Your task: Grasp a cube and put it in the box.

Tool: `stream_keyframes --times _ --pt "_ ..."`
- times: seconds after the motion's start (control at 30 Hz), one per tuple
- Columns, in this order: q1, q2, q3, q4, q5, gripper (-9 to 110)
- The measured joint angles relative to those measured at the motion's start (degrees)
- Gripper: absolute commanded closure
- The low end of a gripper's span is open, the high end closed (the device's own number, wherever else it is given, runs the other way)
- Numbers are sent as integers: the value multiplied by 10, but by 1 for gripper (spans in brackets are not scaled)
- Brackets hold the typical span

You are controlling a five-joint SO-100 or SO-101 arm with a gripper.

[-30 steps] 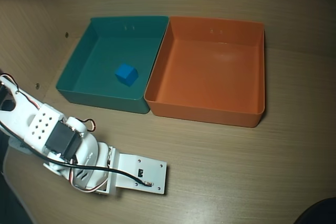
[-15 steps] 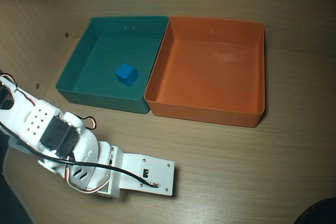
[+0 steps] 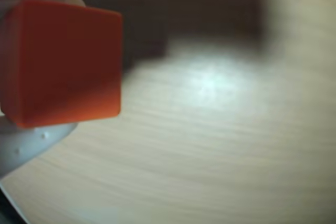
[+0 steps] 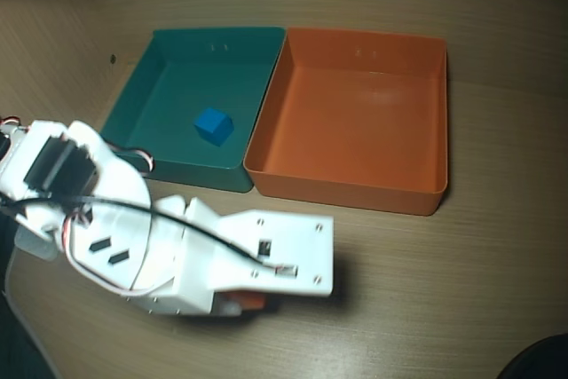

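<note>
The orange cube fills the upper left of the wrist view, close and blurred. My gripper is shut on it, with white fingers showing above and below it. The wood table lies beneath, apart from the cube. In the overhead view the white wrist plate covers most of my gripper, and only a sliver of the cube shows under its near edge. The orange box sits up and to the right of the gripper, with nothing inside.
A teal box touches the orange box's left wall and holds a blue cube. The arm's body fills the lower left of the overhead view. A dark object sits at the bottom right corner.
The arm has risen toward the overhead camera and swung right, so the wrist plate looks larger. A sliver of orange cube now shows under it.
</note>
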Motion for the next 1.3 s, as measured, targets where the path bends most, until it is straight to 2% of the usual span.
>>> stream_keyframes --times 0.47,0.9,1.3 --pt "-142 108 -11 0 0 106" --pt "-289 113 -18 0 0 106" --pt "-307 -59 -144 0 0 106"
